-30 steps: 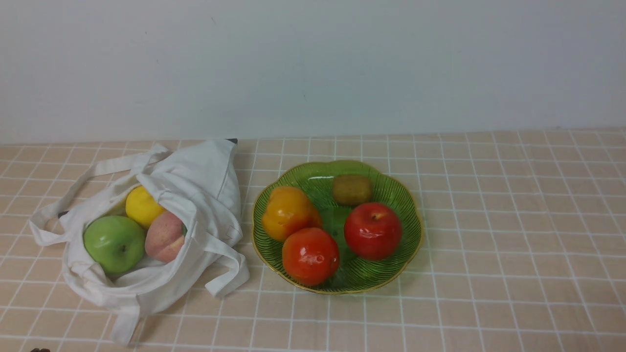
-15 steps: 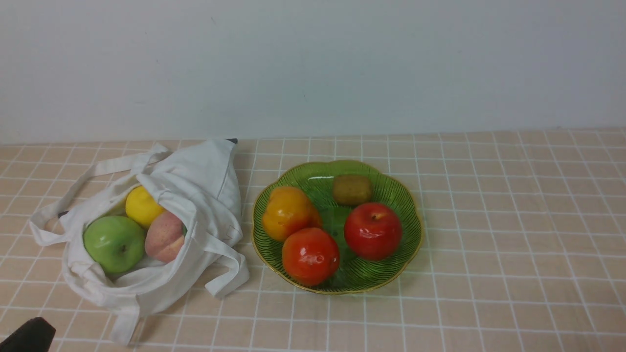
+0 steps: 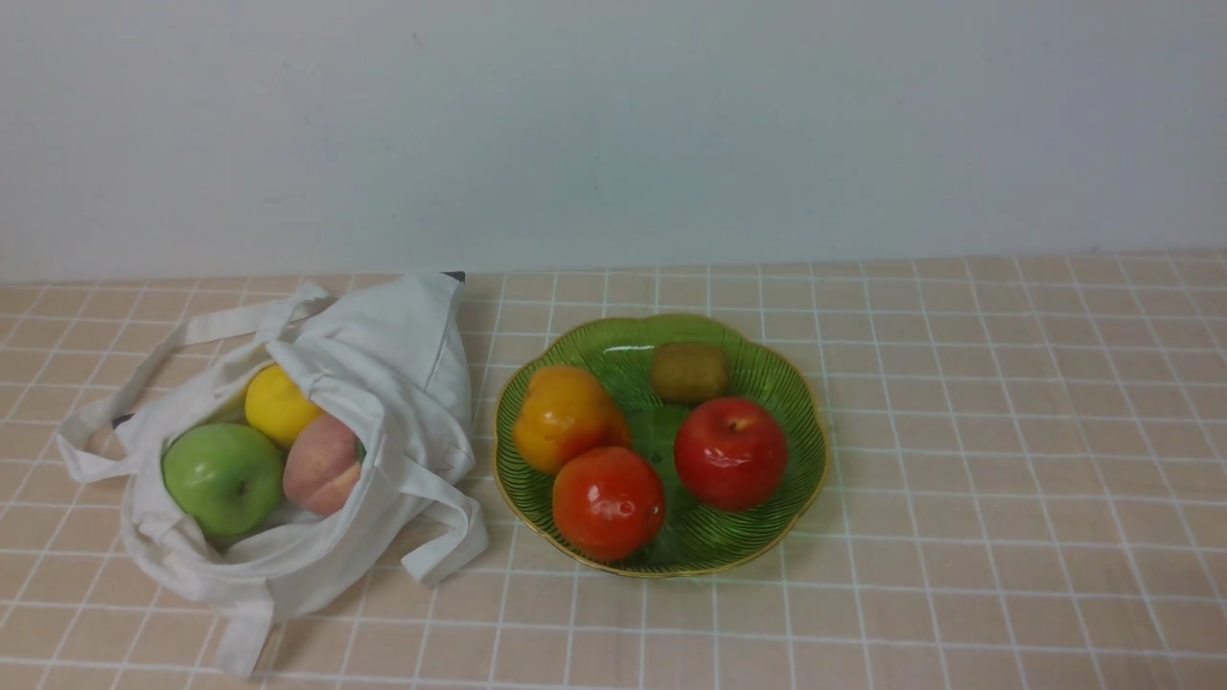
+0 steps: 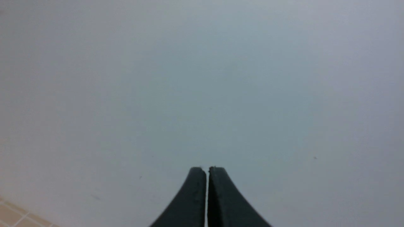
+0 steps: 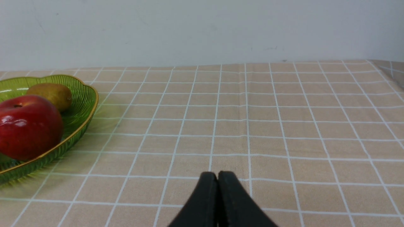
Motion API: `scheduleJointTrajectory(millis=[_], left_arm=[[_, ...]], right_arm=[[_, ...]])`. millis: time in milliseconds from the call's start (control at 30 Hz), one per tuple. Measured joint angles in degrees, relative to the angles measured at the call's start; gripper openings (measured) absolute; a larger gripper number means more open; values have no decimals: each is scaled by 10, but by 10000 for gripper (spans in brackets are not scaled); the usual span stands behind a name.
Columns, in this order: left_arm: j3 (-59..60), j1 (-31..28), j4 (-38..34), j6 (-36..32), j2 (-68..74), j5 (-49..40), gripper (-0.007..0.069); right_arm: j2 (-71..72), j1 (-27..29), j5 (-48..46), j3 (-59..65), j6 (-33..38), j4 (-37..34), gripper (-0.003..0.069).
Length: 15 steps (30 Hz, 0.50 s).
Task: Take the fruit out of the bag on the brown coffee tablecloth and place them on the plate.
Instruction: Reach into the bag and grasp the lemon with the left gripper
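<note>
The off-white bag point(image 3: 383, 355) lies open at the left on the checked tablecloth point(image 3: 959, 479). In its mouth sit a yellow lemon point(image 3: 276, 404), a green apple point(image 3: 222, 477) and a pink-orange peach point(image 3: 323, 464). The green plate point(image 3: 805, 422) with a gold rim stands to its right; it also shows in the right wrist view point(image 5: 85, 104). Neither gripper shows in the front view. My left gripper point(image 4: 207, 170) is shut and empty, facing the grey wall. My right gripper point(image 5: 217, 175) is shut and empty, low over bare cloth to the right of the plate.
The plate holds an orange fruit point(image 3: 564, 414), a red-orange fruit point(image 3: 608, 500), a red apple point(image 3: 730, 450) and a brown kiwi point(image 3: 690, 371). The bag's strap handles point(image 3: 451, 522) trail to its left and front. A plain wall point(image 3: 613, 125) backs the table.
A dark arm part rose into the front view's lower left corner half a second ago and has now left it. The bag, fruit and plate have not moved.
</note>
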<state>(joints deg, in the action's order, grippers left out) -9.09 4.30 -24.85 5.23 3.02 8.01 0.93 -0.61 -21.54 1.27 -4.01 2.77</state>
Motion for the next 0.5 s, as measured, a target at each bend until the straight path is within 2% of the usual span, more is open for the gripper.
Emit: scheduleJointTrajectory(millis=[100,167,267,400,500], left_arm=[[-73,0,46,-13,63,-109,-8],[-139,0,81,-17,150,-236,-8],[-204,0,113,-24,265,-363,-8],[-260,0,139,-56,392,-438,-8],[-299,0,147,-121,500,-452,-6]], right_arm=[[0,0,0,0,0,0,-14],[0,0,0,0,0,0,-14],[0,0,0,0,0,0,-14],[0,0,0,0,0,0,-14],[0,0,0,0,0,0,-14]])
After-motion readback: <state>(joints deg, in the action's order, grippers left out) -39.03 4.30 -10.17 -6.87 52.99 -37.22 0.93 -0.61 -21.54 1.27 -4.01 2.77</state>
